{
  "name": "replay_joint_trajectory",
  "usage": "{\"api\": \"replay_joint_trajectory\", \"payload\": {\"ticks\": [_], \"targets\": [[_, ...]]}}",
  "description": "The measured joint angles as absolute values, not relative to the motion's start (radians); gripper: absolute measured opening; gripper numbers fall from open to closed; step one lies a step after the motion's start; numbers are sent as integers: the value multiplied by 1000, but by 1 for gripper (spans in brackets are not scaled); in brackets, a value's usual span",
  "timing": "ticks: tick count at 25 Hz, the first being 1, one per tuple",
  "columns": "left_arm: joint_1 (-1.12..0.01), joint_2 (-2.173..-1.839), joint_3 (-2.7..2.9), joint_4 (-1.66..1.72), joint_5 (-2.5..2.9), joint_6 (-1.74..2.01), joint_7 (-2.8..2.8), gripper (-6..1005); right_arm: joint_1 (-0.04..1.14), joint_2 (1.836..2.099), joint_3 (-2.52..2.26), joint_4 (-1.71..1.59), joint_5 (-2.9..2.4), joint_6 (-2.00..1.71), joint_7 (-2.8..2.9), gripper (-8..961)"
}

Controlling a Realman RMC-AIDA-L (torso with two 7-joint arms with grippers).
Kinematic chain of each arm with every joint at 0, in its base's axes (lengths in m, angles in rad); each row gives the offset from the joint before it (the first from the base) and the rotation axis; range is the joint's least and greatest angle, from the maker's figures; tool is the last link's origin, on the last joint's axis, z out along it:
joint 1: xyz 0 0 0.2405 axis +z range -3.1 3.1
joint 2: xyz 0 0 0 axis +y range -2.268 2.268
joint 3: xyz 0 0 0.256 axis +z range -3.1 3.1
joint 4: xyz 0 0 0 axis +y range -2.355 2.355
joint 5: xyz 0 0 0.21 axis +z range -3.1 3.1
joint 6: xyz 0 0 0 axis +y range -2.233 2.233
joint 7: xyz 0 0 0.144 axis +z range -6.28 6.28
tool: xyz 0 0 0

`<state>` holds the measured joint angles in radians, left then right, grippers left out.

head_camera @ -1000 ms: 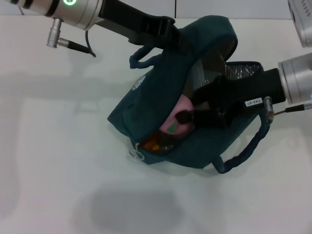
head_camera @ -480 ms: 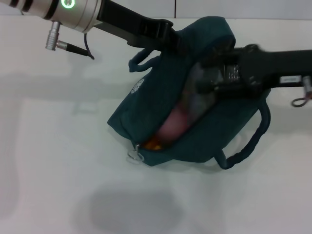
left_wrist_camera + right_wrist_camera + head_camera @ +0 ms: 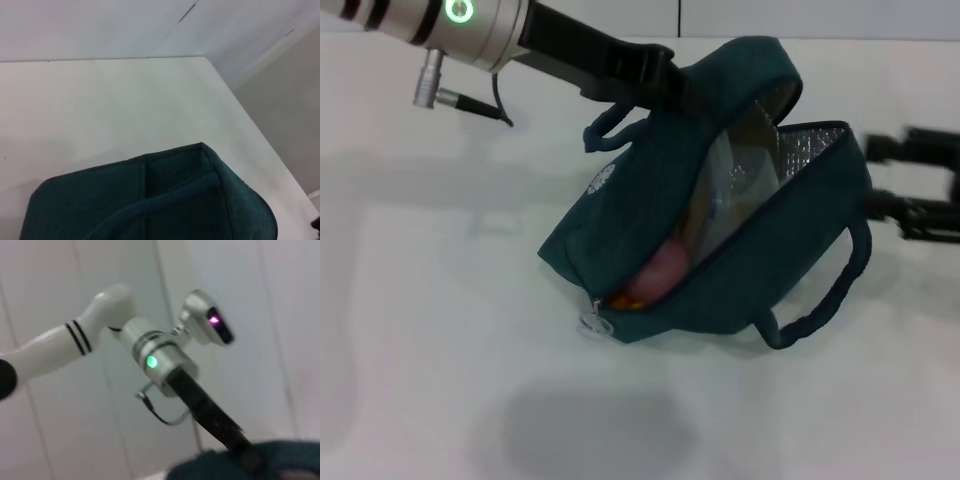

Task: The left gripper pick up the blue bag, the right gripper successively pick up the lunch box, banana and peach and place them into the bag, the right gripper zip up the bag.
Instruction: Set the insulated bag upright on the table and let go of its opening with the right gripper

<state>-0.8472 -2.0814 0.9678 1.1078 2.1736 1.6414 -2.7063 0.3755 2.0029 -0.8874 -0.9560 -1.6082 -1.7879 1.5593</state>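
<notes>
White table [image 3: 440, 380], white panelled wall behind. Blue bag [image 3: 650, 210] lies unzipped, left gripper [image 3: 665, 82] clamped on its top edge. Peach [image 3: 655, 280] inside. Right gripper [image 3: 920, 190] just beside bag, jaws spread, empty.

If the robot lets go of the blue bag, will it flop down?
Probably. The blue bag looks like soft cloth, sagging below where the left gripper pinches its top. Its handle droops loosely. The peach inside may keep the bottom planted.
</notes>
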Motion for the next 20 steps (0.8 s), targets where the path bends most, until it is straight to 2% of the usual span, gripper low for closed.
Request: {"api": "replay_joint_trajectory", "payload": {"ticks": [3,7,20], "targets": [[-840,-2082,968,1107,2174,1641,-2706,54,321,1993,-883,-931,-1686,-1757,1538,690],[-838,-2082,968,1107,2174,1641,-2706,54,294,2001,-899,-887,-1776,-1697,1523,689],[-829,-2082,969,1108,2174,1642,-2706,54,435,2023,-1021,-710,-1701,-1310,1484,687]]}}
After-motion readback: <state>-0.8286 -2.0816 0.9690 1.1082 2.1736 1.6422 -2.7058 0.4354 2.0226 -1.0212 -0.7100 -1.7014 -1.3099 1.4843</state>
